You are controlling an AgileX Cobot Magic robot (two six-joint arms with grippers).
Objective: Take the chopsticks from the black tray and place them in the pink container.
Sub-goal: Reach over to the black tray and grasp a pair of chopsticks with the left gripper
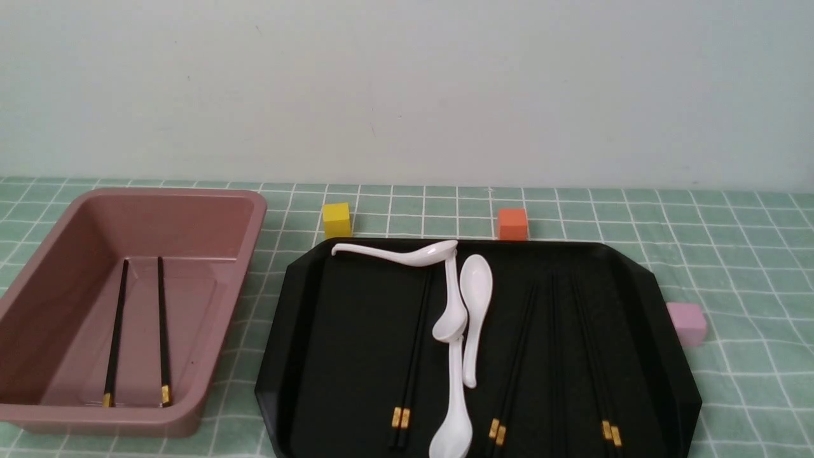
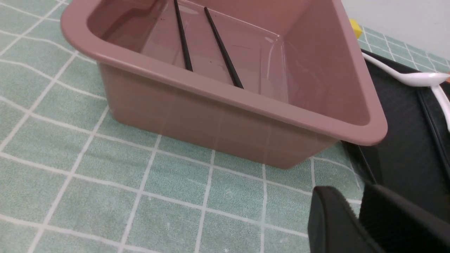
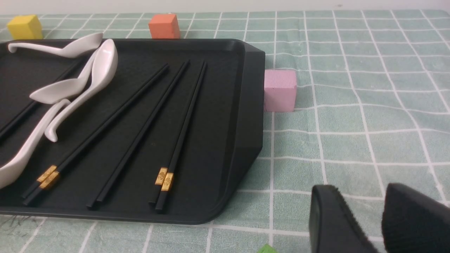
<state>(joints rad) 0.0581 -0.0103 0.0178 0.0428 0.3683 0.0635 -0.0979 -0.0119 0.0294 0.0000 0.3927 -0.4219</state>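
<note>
Landmark: black tray [image 1: 356, 356]
Left: pink container [image 1: 219, 305], chopsticks [image 1: 163, 331] inside
On: spoons [image 1: 475, 305]
Behind: two cubes [image 1: 337, 221]
Right: another cube

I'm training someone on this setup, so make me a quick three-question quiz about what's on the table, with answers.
1. How many white spoons lie in the black tray?
2. True or false: the pink container holds two chopsticks.
3. Fill in: the cube touching or nearest the tray's right side is ____.

Key: 1. four; 2. true; 3. pink
</note>
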